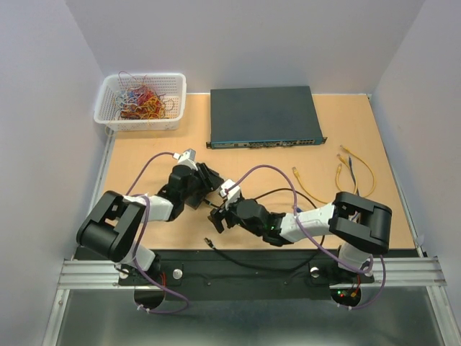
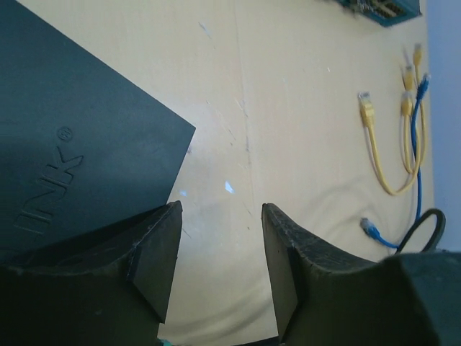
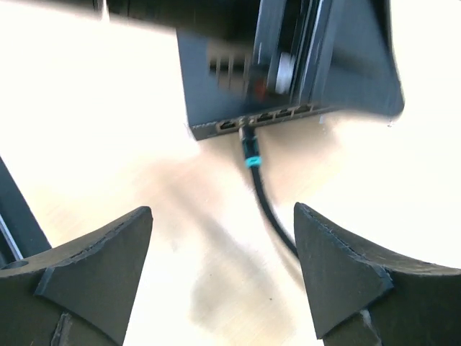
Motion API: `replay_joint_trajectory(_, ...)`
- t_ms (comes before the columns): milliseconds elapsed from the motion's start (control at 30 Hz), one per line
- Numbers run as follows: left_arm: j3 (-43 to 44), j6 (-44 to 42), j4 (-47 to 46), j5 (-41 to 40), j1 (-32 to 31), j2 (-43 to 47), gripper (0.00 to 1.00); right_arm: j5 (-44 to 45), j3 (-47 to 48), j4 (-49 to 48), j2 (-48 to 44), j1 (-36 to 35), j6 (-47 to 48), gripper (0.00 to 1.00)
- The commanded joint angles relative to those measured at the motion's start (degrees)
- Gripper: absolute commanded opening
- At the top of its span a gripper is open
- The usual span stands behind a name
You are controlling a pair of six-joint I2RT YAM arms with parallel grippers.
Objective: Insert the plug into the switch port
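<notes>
A small black switch (image 3: 216, 79) lies on the table with its row of ports facing my right wrist camera. A black plug (image 3: 248, 144) with a teal band sits in one of those ports. Its black cable (image 3: 270, 213) trails back past the right finger. My right gripper (image 3: 223, 216) stands open a little short of the plug, holding nothing. In the top view it is at mid-table (image 1: 220, 215). My left gripper (image 2: 221, 209) is open over the switch (image 2: 79, 137), with its left finger above the lid and bare table showing in the gap. Whether that finger touches the lid I cannot tell.
A large rack switch (image 1: 263, 115) lies at the back. A white basket (image 1: 140, 101) of coloured wires stands at the back left. Loose yellow and blue patch cables (image 1: 346, 169) lie at the right. The black cable's free end (image 1: 207, 242) rests near the front edge.
</notes>
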State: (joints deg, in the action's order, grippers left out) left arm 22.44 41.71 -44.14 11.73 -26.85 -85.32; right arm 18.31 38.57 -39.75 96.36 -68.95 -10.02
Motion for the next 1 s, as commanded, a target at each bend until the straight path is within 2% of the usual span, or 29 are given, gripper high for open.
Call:
replay_joint_trajectory(0, 3.9, -3.6, 6.8, -0.7, 3.1, 4.1, 0.60, -2.0, -0.3, 2.2, 0.2, 0.0, -2.2, 0.84)
replay_joint_trajectory(300, 7.9, -6.8, 13.6, -1.8, 5.8, 10.4, 0.60, 0.8, 4.7, 2.9, 5.2, 0.1, -2.2, 0.84)
replay_joint_trajectory(433, 7.1, -8.1, 14.7, -0.1, 11.6, 12.5, 0.62, 0.9, 7.8, 3.4, 6.5, 0.1, 0.6, 0.84)
replay_joint_trajectory(667, 6.0, -8.4, 12.9, -3.0, 14.5, 11.0, 0.61, 1.6, 11.3, 4.5, 9.0, 0.1, 3.3, 0.82)
replay_joint_trajectory(833, 3.9, -8.5, 10.4, -3.6, 17.5, 9.1, 0.61, 4.5, 11.7, 5.7, 9.6, 0.5, 5.4, 0.72)
replay_joint_trajectory(967, 4.5, -8.1, 9.3, -2.5, 20.3, 5.9, 0.59, 4.4, 12.1, 7.2, 10.0, 2.1, 5.8, 0.72)
